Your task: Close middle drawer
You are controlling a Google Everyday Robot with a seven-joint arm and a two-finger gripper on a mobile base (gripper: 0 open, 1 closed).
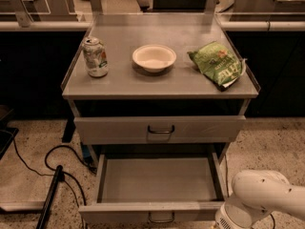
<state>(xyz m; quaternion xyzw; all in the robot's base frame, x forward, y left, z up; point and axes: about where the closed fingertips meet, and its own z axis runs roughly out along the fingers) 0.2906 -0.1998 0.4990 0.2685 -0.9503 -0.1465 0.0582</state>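
The middle drawer (159,180) is pulled out wide, showing its deep, flat, empty grey tray. Its low front panel (119,213) faces me at the bottom edge, with a small dark loop handle (161,218). Above it, the taller drawer front (119,129) with its own handle is shut. My white arm (267,199) is at the bottom right, just beside the open drawer's right front corner. My gripper is out of view, below the frame's edge.
On the cabinet top (162,82) stand a drinks can (95,56), a white bowl (154,57) and a green chip bag (218,64). A black cable (52,161) and a dark pole (50,199) lie on the speckled floor to the left. Dark counters stand behind.
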